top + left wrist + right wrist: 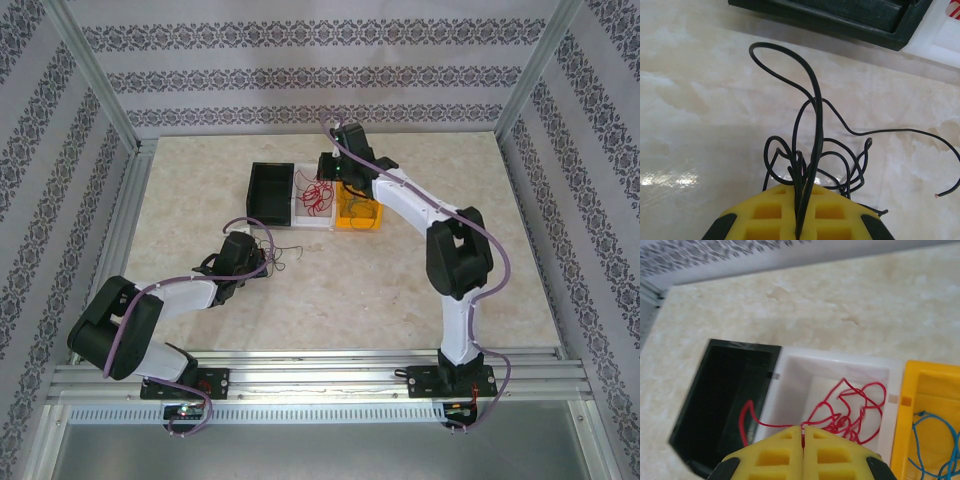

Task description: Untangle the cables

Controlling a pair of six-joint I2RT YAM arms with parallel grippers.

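My left gripper point(802, 192) is shut on a bunch of black cables point(815, 120), which loop and fan out over the marble table; in the top view this gripper point(262, 262) sits left of centre with the black cables point(287, 255) just ahead of it. My right gripper point(802, 432) is shut on one red cable point(790, 424) high above the white bin point(840, 357). That strand bends left over the black bin. More red cables point(860, 402) lie tangled inside the white bin. In the top view the right gripper point(325, 185) hangs over the red cables point(316, 197).
Three bins stand side by side at the back: the black bin point(270, 190), the white bin point(300, 215), and a yellow bin point(372, 224). Blue-green cables point(935, 440) lie in the yellow bin point(930, 367). The black bin point(725, 400) looks bare inside. Patterned walls and metal rails enclose the table.
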